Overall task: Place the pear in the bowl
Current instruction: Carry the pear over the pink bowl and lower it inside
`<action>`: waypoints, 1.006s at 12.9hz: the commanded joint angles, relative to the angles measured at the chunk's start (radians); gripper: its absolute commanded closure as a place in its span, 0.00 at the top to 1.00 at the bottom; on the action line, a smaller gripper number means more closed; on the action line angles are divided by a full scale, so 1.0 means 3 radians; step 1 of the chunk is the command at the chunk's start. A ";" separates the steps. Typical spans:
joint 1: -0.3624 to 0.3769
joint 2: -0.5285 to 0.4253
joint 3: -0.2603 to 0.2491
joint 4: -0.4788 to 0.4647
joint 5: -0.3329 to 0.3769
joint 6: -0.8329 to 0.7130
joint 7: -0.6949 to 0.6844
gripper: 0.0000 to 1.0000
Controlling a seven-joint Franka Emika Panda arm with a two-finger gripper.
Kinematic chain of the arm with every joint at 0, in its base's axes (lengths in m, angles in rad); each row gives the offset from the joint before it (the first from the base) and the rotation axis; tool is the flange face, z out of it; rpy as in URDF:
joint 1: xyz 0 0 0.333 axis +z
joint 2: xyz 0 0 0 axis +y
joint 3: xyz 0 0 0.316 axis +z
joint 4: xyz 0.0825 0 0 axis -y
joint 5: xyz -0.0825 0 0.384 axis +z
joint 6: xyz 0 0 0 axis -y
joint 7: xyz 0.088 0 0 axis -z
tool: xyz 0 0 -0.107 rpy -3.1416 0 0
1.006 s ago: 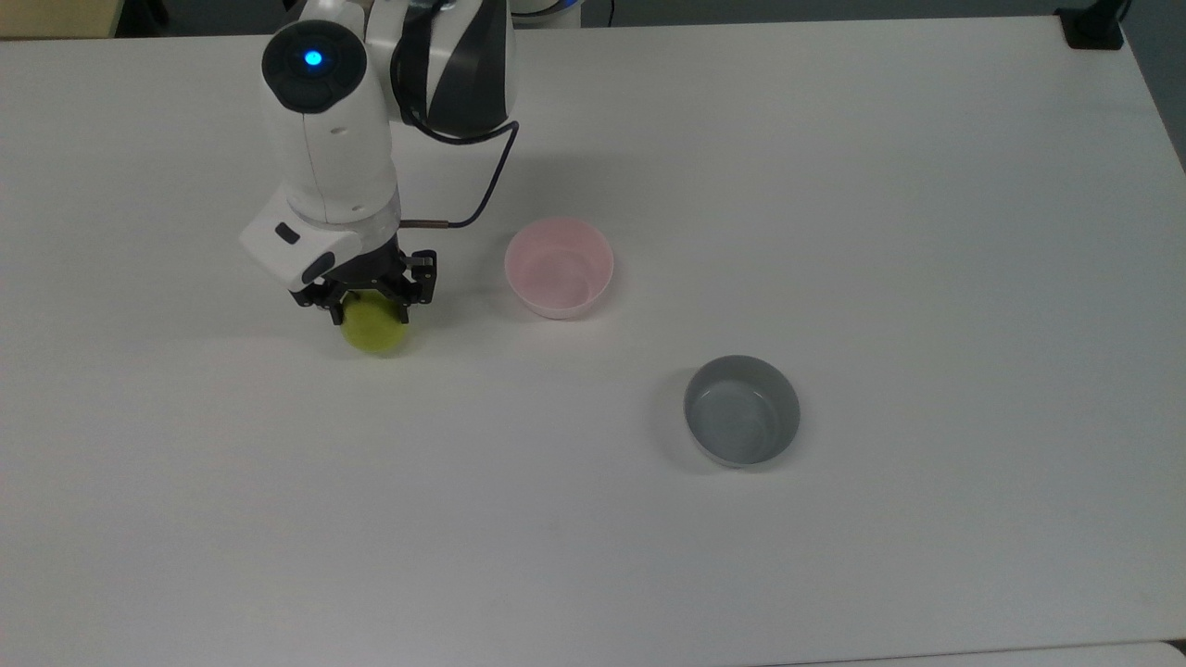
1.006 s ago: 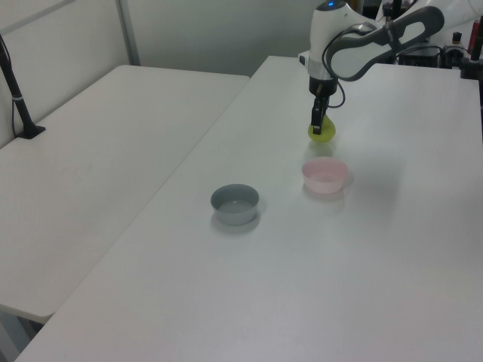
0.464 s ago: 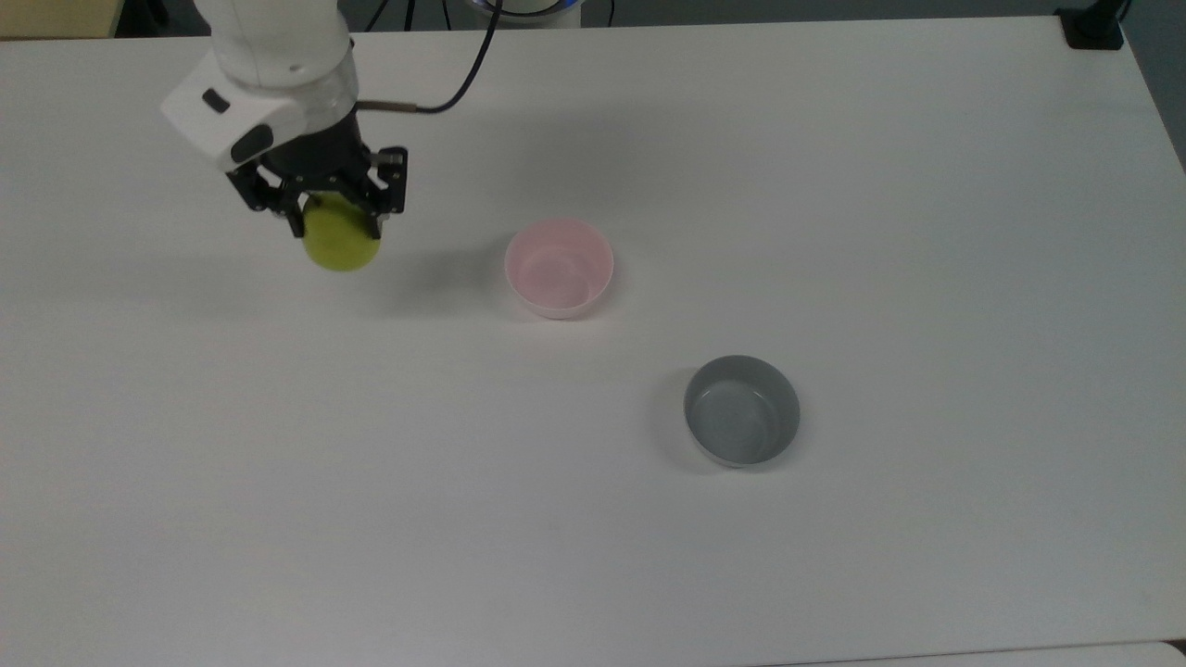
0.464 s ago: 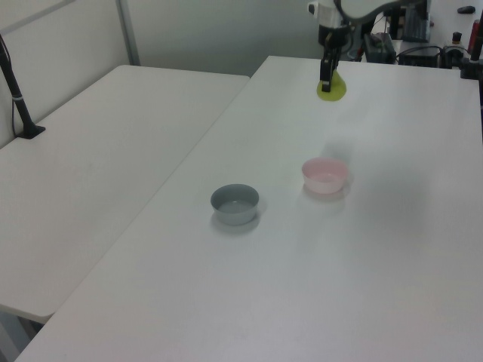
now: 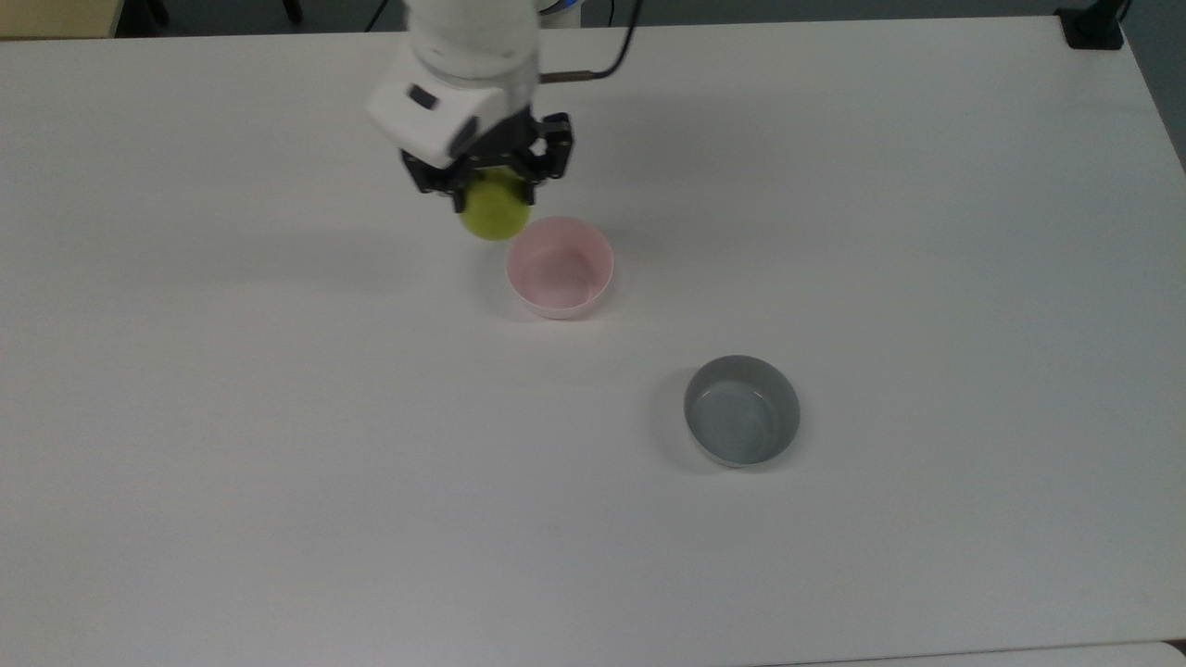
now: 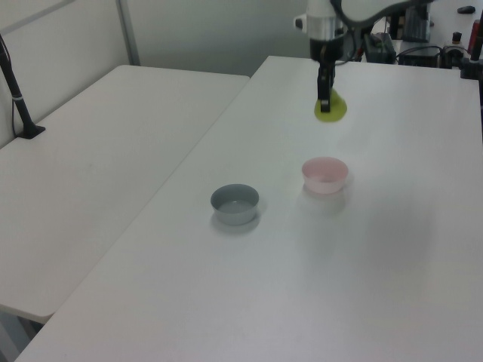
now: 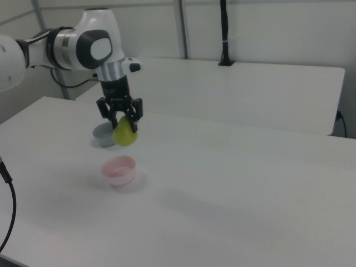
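In the top view the gripper [image 5: 489, 190] is clamped on the pear [image 5: 495, 214], held in the air toward the table's [image 5: 278, 445] far edge, just short of the pink bowl [image 5: 559, 269]; the grey bowl [image 5: 741, 409] sits further right. The pear looks light, firm and smooth-skinned, so it could slip. Its 2 flanks at the widest girth seem the safest hold.

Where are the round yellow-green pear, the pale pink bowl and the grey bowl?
round yellow-green pear [image 5: 496, 215], top view, lower body.
pale pink bowl [image 5: 559, 229], top view, far rim.
grey bowl [image 6: 235, 214], left view, outer wall.
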 commanded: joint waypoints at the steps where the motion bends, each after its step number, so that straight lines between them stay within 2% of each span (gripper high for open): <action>1: 0.0210 0.0046 -0.0032 -0.0221 0.0022 0.0025 0.0066 0.26; 3: 0.0231 0.0118 -0.0032 -0.0246 0.0022 0.0106 0.0066 0.26; 7: 0.0246 0.0149 -0.0032 -0.0512 0.0017 0.0515 0.0113 0.27; 10: 0.0251 0.0210 -0.0032 -0.0548 0.0017 0.0623 0.0107 0.30; 11: 0.0251 0.0235 -0.0032 -0.0548 0.0012 0.0633 0.0112 0.33; 12: 0.0251 0.0266 -0.0032 -0.0543 0.0012 0.0643 0.0113 0.46; 13: 0.0261 0.0297 -0.0032 -0.0538 0.0007 0.0654 0.0113 0.48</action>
